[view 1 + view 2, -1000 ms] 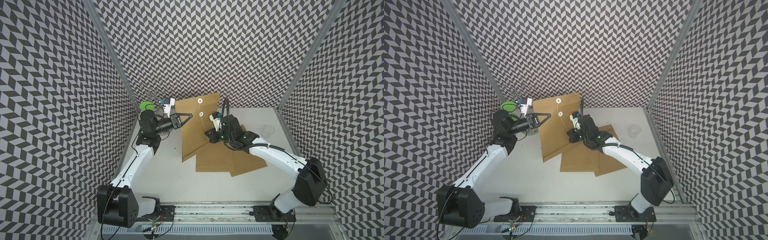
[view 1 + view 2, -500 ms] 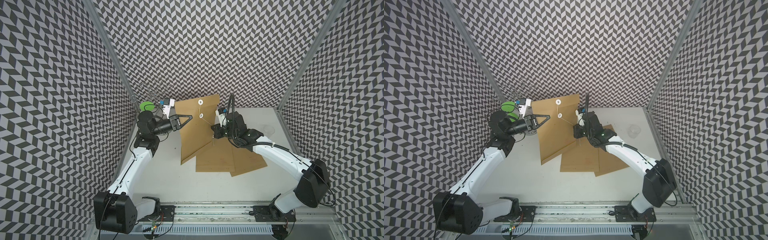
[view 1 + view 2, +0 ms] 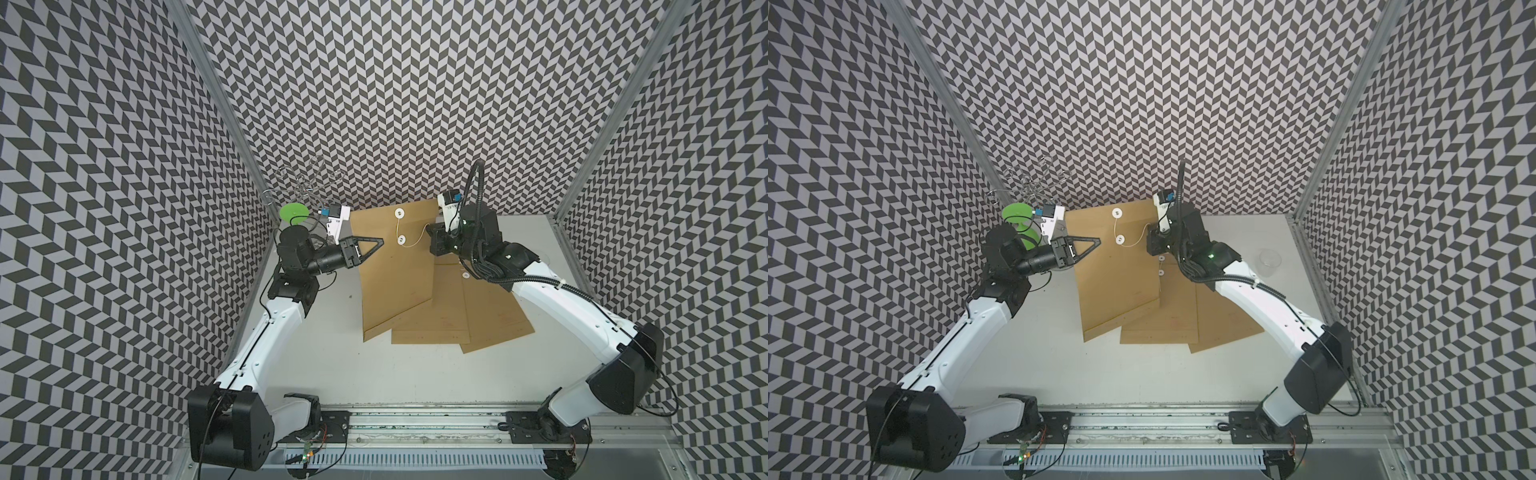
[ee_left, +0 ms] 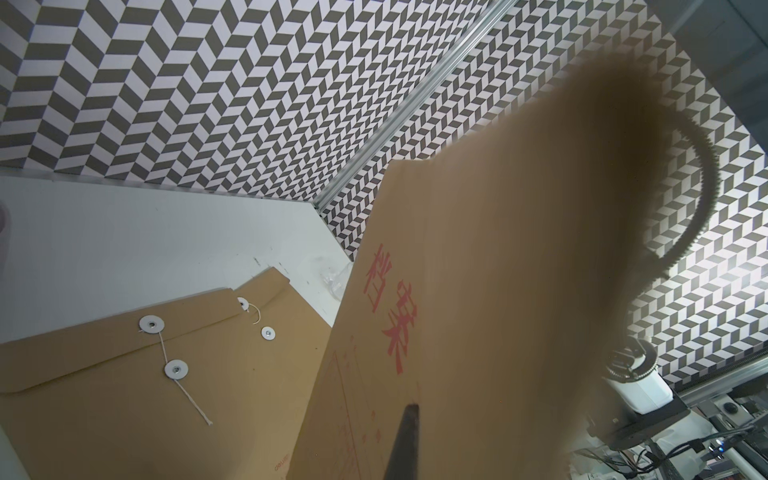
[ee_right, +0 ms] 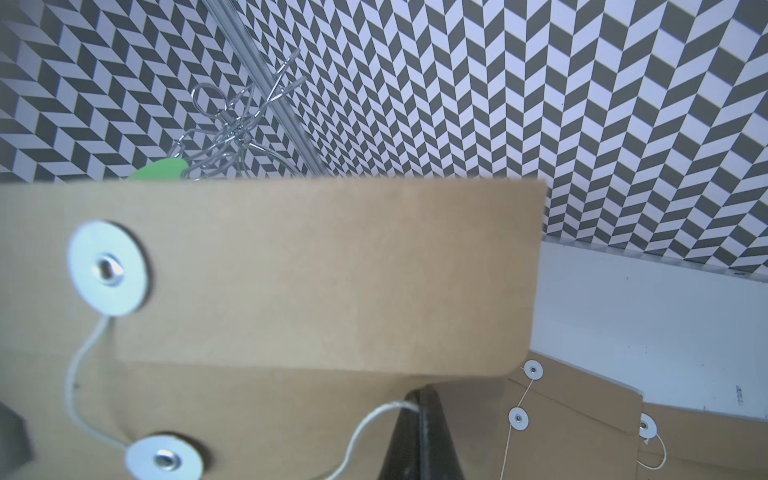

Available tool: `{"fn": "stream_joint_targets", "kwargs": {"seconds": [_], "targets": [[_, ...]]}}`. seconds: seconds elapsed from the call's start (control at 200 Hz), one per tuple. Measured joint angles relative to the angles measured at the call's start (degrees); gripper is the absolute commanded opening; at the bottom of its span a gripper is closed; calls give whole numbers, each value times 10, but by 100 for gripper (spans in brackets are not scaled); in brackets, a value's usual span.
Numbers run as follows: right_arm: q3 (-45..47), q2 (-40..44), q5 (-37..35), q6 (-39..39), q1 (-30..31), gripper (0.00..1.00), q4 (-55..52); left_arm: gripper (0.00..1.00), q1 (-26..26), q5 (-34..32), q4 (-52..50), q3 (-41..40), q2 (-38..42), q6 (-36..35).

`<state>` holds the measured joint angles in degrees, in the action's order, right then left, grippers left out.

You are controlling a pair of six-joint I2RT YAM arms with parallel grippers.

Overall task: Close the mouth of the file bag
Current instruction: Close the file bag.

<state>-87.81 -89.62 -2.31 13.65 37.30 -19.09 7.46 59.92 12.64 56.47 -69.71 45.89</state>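
Brown kraft file bag (image 3: 395, 286), top end raised, flap folded down; white string (image 5: 376, 409) runs between its two discs (image 3: 401, 239), then sideways.

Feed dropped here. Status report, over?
Both shut: left gripper on file bag edge, bag raised; right gripper on string. Underneath, other bags; nothing blocking.

File bag (image 4: 457, 270): I read two large red characters, 档案, on its printed face. The finer red print below them was too small for me to make out.

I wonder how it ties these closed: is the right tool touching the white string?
Touching. The right wrist view shows the white string ending in the shut tip of the right tool, pinched there in front of the lifted file bag.
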Motion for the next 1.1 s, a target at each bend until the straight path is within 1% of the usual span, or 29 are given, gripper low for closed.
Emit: {"fn": "stream_joint_targets", "kwargs": {"seconds": [0.21, 0.486, 0.596, 0.741, 0.836, 0.991, 1.102], "targets": [[-39, -21, -14, -8, 0, 0, -16, 0, 0, -6, -11, -3, 0, -11], [-58, -25, -25, -15, 5, 0, -41, 0, 0, -12, -12, -4, 0, -13], [-52, -23, -29, -17, 12, 0, -40, 0, -1, -18, -12, -4, 0, -12], [-4, -7, -31, -17, 24, 0, -39, 0, -3, -23, -12, 1, 0, -8], [11, -1, -32, -17, 28, 0, -45, 0, -4, -27, -12, 9, 0, -8], [8, 11, -43, -16, 30, 0, -54, 0, -4, -37, -21, 8, 0, -15], [-15, 12, -50, -16, 30, 0, -54, 0, -4, -41, -26, -2, 1, -15]]}}
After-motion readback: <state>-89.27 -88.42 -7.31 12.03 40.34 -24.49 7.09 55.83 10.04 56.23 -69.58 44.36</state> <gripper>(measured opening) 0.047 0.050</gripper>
